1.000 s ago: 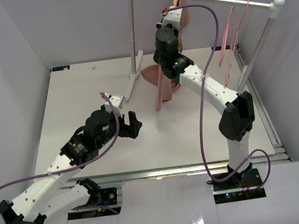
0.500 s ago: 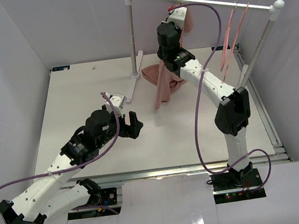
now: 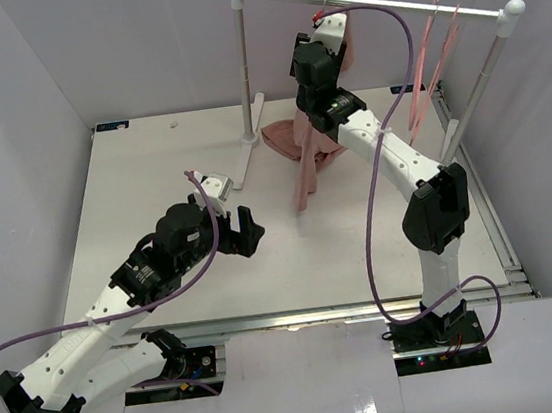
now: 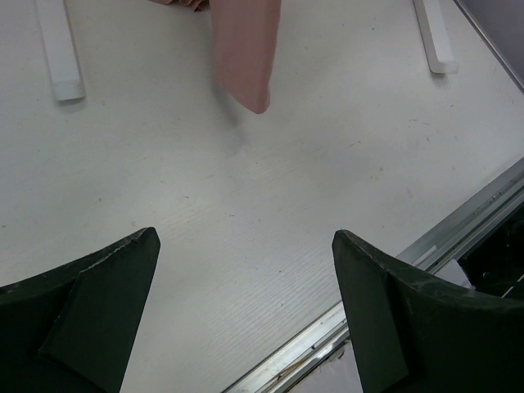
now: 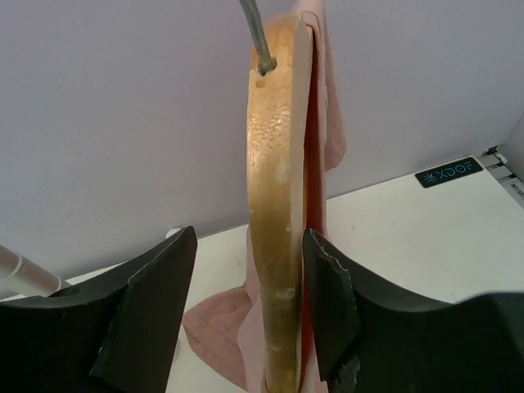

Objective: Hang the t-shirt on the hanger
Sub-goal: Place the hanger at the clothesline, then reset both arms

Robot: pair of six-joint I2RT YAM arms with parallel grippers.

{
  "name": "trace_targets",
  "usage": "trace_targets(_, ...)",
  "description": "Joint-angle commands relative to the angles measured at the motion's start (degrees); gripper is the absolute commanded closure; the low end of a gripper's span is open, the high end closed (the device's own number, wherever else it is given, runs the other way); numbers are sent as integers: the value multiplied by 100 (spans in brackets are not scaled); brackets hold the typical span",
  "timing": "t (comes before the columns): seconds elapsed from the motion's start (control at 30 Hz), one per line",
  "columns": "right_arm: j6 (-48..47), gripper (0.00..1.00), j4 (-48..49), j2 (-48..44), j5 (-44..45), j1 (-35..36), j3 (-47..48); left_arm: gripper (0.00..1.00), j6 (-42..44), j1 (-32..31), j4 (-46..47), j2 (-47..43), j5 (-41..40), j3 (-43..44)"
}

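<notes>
Hanging t-shirt (image 3: 303, 178), long axis vertical, tip down toward table (image 3: 152, 181)

The bench (image 3: 155, 201) is a flat white board with faint scuffs, edged by a metal rail (image 3: 319, 314) along its near side. A small dark label (image 3: 110, 127) sits at its far left corner. A white clothes rack stands on it: one long foot bar (image 3: 242, 165) lies left of centre, a second foot bar (image 4: 432, 37) further right. Between them the lower part of the pink t-shirt (image 3: 283, 140) lies bunched on the surface. One narrow strip of it reaches toward the near side; whether its tip touches cannot be told.
</notes>
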Motion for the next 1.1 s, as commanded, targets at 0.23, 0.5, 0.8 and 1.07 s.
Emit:
trace_targets(0.23,-253,10,-1469,-1639,-701,169,-89,2,-363,3,634,-247,979,404)
trace_targets(0.5,-55,10,-2678,-3274,-1729,242,-1361,2,-717,3,1934,256,1338,138)
trace_targets(0.8,86,10,-1940,-5732,-3383,251,-4574,2,-570,-2,2474,803,1302,-97)
trace_targets(1.07,131,10,-1668,-6594,-4870,278,-5911,2,-427,-23,2415,332,825,-447)
